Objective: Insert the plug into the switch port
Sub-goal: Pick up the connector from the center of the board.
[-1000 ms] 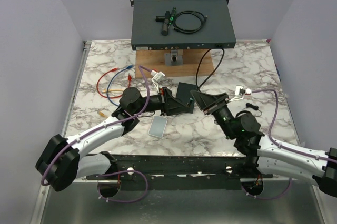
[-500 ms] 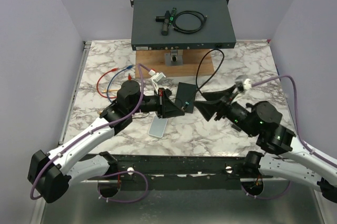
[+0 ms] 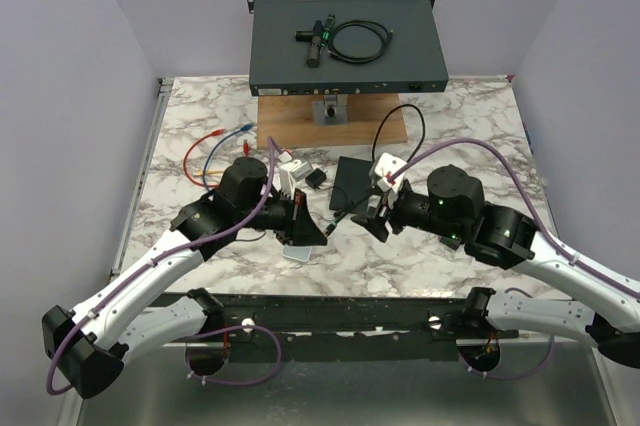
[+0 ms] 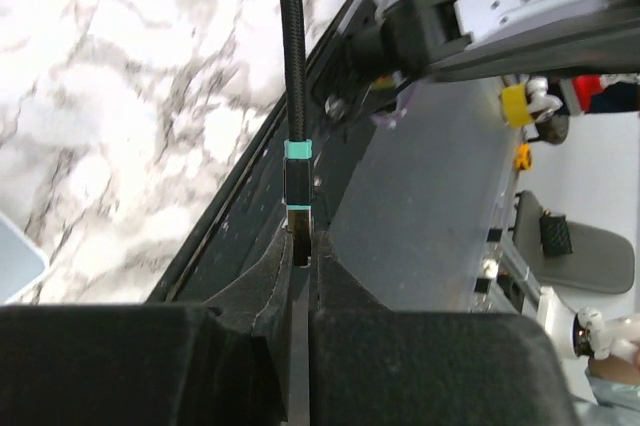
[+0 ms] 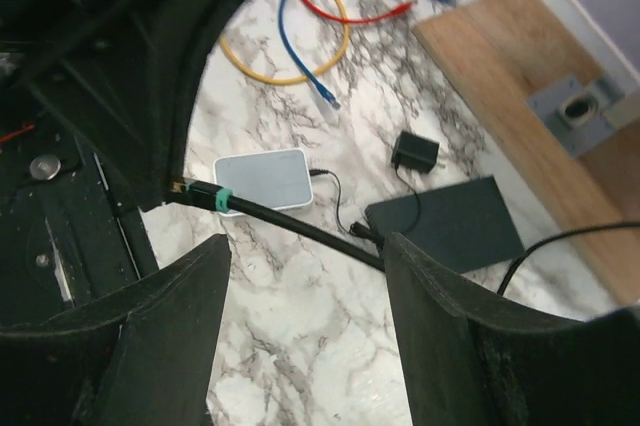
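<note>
At the far left we see red, blue and yellow leads lying loose on the table. Next comes the left gripper, near the front edge, its fingers closed narrow on the plug. The plug's black cable, marked with a teal band, runs out from between them. A white box lies just beside that gripper. At the middle of the far edge the switch rests on a board, well apart from the plug. Right of the white box lies a black box. Then comes the right gripper, facing the left one, its fingers spread wide and holding nothing; we see the cable through their gap.
</note>
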`<action>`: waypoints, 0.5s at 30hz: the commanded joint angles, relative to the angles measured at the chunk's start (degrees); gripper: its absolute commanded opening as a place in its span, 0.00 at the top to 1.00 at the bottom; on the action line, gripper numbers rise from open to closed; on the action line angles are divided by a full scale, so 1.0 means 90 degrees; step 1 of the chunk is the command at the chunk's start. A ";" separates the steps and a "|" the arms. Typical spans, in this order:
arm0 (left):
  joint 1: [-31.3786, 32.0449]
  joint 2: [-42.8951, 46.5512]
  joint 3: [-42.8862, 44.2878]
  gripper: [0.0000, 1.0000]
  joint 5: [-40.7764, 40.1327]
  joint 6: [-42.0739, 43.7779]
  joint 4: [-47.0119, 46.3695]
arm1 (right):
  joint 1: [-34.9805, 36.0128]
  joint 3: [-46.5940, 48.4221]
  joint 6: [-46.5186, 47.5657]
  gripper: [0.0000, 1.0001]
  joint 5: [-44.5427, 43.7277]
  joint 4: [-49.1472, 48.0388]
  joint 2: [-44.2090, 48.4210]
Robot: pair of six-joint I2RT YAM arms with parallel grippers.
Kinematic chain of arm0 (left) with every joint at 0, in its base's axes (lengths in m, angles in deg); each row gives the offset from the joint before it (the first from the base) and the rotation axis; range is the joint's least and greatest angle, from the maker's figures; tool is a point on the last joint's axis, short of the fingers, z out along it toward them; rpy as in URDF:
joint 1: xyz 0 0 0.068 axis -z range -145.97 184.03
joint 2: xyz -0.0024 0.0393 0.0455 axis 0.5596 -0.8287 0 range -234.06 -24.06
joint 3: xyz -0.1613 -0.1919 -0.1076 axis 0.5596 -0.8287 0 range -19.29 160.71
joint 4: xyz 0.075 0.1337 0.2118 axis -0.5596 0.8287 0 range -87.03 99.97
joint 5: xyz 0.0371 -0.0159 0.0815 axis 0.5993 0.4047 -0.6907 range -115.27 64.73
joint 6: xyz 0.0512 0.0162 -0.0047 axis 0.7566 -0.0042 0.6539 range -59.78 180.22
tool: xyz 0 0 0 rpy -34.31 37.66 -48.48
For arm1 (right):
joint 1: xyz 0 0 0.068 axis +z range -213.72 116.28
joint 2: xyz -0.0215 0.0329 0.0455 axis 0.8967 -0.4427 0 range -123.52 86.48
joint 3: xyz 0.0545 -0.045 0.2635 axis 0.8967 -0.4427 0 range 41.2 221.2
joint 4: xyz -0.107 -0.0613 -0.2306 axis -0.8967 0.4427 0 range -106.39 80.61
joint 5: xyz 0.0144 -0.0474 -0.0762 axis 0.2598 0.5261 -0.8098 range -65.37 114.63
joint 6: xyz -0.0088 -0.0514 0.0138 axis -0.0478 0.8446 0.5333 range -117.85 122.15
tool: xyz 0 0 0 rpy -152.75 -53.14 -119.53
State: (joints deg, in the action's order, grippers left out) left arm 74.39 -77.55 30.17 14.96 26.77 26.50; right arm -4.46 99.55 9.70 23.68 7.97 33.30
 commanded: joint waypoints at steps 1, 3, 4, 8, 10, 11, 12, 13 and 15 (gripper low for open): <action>0.0017 0.0076 0.0171 1.00 -0.0265 0.0762 0.1329 | 0.0036 0.0526 0.1176 0.35 0.1145 0.0706 -0.0115; 0.0015 0.0093 0.0156 1.00 -0.0228 0.0878 0.1477 | 0.0204 0.0545 0.1615 0.36 0.1341 0.0877 -0.0192; 0.0011 0.0110 0.0141 1.00 -0.0199 0.0934 0.1520 | 0.0383 0.0485 0.1801 0.36 0.1357 0.0864 -0.0191; 0.0012 0.0122 0.0121 1.00 -0.0024 0.1216 0.1769 | 0.0870 0.0348 0.2422 0.33 0.1141 0.0730 -0.0285; 0.0013 0.0113 0.0142 1.00 0.0040 0.1361 0.1916 | 0.1063 0.0325 0.2713 0.31 0.0911 0.0674 -0.0408; 0.0010 0.0122 0.0140 1.00 0.0079 0.1408 0.1968 | 0.1184 0.0290 0.2893 0.31 0.0775 0.0611 -0.0451; 0.0008 0.0124 0.0143 1.00 0.0126 0.1469 0.2006 | 0.1334 0.0245 0.3042 0.31 0.0669 0.0538 -0.0481; -0.0001 0.0117 0.0143 1.00 0.0180 0.1530 0.2059 | 0.1494 0.0196 0.3213 0.31 0.0537 0.0436 -0.0493; 0.0008 0.0114 0.0133 1.00 0.0345 0.1639 0.2125 | 0.1716 0.0141 0.3470 0.31 0.0327 0.0278 -0.0552</action>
State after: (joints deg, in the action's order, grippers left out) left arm 74.39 -77.42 30.21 14.67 37.61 42.54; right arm 7.28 102.39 33.00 30.91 12.41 29.21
